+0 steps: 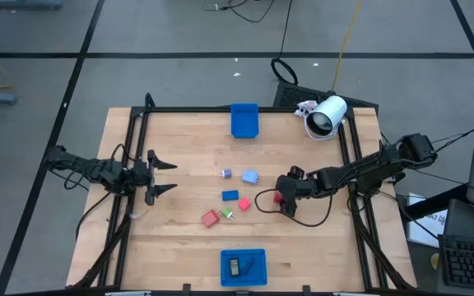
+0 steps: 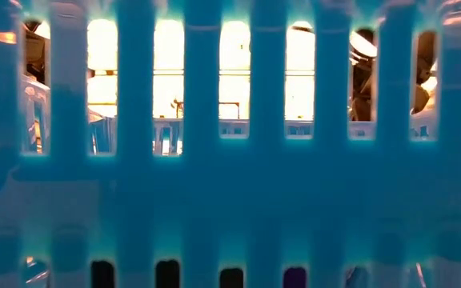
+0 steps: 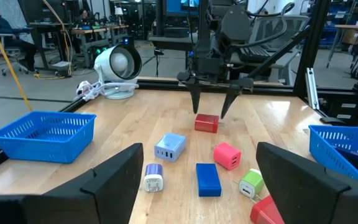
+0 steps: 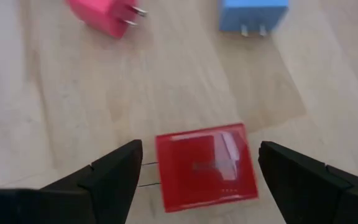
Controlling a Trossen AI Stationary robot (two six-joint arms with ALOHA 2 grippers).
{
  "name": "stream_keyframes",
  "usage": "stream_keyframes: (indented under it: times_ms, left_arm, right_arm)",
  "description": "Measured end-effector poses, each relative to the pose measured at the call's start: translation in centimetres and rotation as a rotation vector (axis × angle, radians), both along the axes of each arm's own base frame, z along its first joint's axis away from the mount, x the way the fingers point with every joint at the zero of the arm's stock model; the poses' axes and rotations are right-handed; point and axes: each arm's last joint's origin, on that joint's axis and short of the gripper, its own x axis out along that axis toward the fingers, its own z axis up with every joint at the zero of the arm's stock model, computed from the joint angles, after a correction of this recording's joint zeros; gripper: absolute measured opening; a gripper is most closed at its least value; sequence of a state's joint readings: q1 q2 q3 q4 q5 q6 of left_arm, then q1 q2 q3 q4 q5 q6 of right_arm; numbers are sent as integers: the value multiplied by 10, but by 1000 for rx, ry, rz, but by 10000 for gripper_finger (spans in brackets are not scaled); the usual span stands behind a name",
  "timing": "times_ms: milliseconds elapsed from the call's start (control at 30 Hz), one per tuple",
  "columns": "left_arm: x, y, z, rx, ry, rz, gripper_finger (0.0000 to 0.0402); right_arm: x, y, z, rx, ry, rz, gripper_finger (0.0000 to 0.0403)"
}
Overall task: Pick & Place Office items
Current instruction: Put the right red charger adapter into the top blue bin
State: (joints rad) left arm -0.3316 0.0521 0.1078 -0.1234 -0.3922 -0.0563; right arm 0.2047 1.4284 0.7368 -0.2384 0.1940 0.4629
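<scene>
Small office items lie loose at the table's middle: a purple-and-white plug charger (image 1: 226, 173), a light-blue plug block (image 1: 249, 177), a blue block (image 1: 230, 196), a pink block (image 1: 243, 203), a green bit (image 1: 226, 214) and a red block (image 1: 211, 218). Another red block (image 4: 205, 167) lies flat on the wood right of them. My right gripper (image 3: 212, 111) slants down over it, open, one finger on either side with a gap to each. My left gripper (image 1: 164, 177) stands open and level at the table's left, nothing between its fingers.
One blue tray (image 1: 244, 120) stands at the far edge; another (image 1: 243, 267) at the near edge holds dark pieces. A white cylindrical device (image 1: 327, 115) sits at the far right corner. The near tray's slatted wall (image 2: 230, 160) fills the low view.
</scene>
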Motion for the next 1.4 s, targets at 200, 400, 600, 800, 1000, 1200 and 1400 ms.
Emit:
stream_keyframes:
  times_ms: [200,400,600,800,1000,1200,1400]
  left_arm:
    - [0,0,0,0,0,0,328]
    - [0,0,0,0,0,0,321]
    - [0,0,0,0,0,0,308]
    - [0,0,0,0,0,0,304]
    - [0,0,0,0,0,0,317]
    - [0,0,0,0,0,0,328]
    - [0,0,0,0,0,0,320]
  right_arm:
    - [1,1,1,4,-5,70,313]
    - [1,1,-1,-34,-13,118,313]
    - [-10,-1,-20,-33,-58,116,313]
    - [-16,-3,-31,-22,-150,107,313]
    - [-16,-3,-32,-89,-164,178,313]
    - [-12,-2,-28,-139,-173,246,313]
    - [-8,-1,-24,-169,-189,281,313]
